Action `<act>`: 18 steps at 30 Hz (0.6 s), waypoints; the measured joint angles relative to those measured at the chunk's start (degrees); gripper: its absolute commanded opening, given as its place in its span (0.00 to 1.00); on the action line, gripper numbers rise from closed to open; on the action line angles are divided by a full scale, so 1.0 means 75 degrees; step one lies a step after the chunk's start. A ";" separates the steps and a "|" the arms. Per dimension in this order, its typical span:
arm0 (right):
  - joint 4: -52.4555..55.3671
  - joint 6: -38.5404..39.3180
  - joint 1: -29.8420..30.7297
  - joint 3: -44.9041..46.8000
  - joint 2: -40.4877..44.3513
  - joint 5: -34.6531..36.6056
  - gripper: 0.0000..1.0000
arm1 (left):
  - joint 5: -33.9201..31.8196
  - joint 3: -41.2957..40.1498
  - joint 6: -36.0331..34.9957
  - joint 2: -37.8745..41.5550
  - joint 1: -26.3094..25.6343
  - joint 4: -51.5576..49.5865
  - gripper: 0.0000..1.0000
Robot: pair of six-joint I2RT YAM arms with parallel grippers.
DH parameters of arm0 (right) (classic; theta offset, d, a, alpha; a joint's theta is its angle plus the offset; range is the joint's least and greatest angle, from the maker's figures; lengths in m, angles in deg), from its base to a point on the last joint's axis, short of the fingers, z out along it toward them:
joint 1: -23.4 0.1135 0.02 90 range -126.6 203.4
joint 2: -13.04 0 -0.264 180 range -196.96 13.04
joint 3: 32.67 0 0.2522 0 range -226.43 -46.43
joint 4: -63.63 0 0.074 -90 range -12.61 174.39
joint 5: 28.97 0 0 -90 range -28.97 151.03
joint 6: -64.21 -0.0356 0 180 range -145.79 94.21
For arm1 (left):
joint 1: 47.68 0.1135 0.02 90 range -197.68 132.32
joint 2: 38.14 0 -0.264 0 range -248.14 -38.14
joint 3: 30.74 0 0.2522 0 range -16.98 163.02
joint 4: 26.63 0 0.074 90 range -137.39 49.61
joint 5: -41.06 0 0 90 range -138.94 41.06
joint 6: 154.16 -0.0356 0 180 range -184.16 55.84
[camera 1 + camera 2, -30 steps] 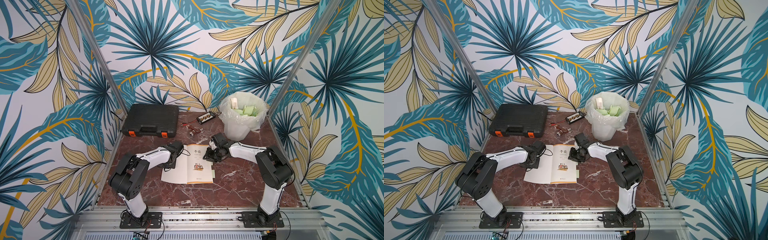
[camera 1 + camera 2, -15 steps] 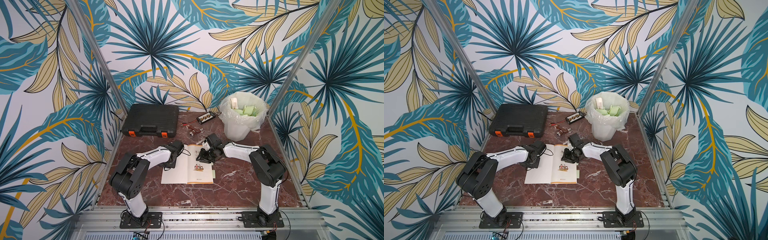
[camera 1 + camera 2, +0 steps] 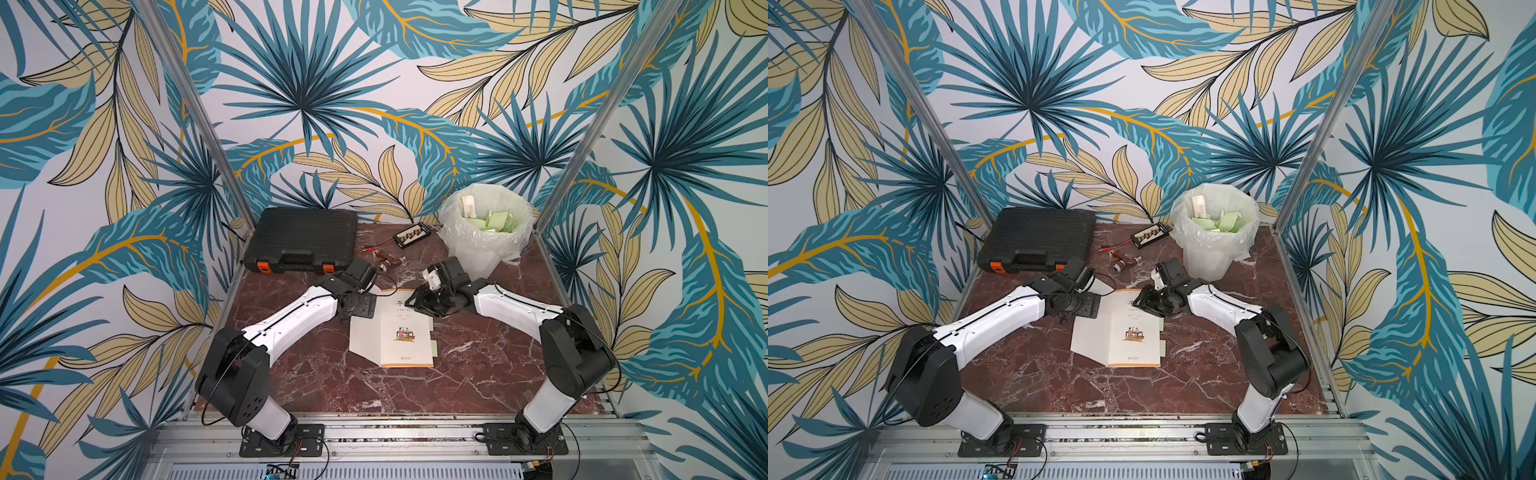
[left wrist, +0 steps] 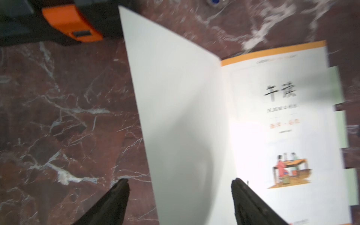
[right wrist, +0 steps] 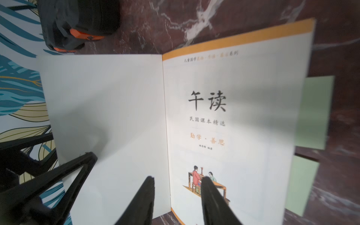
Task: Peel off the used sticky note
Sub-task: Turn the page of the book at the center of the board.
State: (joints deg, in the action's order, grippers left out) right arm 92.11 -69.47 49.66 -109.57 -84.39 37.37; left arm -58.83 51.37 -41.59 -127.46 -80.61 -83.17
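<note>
An open book (image 3: 399, 332) lies on the marble table, cover partly raised on the left, title page up. Green sticky notes (image 3: 434, 347) poke out from its right page edge; the right wrist view shows two of them (image 5: 313, 111) (image 5: 300, 185). My left gripper (image 3: 359, 309) is open at the book's far left corner. It straddles the cover's edge (image 4: 179, 183) and holds nothing. My right gripper (image 3: 415, 301) hovers over the book's far edge near the spine, jaws apart (image 5: 177, 179) and nothing between them. It is near the notes.
A black tool case (image 3: 303, 239) with orange latches sits at the back left. A bag-lined bin (image 3: 486, 249) holding green notes stands at the back right. A small black connector board and small bits of hardware (image 3: 388, 264) lie between them.
My left gripper has opened at the cover's corner. The right gripper's jaws have widened, and the right arm's elbow has swung outward to the right.
</note>
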 measured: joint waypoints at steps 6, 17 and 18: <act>0.0344 0.0382 -0.0889 0.0003 0.0000 0.0294 0.46 | 0.0568 0.0635 0.0154 -0.0679 -0.0560 0.0213 0.90; 0.0297 0.0828 -0.1329 0.0047 -0.1186 0.0245 0.43 | 0.0519 0.0679 0.0318 -0.1329 -0.0755 0.0230 0.87; 0.0207 0.0848 -0.1343 0.0055 -0.1259 0.0111 0.43 | 0.0455 0.0679 0.0341 -0.1329 -0.0755 0.0207 0.86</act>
State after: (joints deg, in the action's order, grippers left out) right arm 93.66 -63.11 39.59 -109.15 -93.83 38.20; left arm -55.42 56.47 -39.04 -137.43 -86.27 -81.62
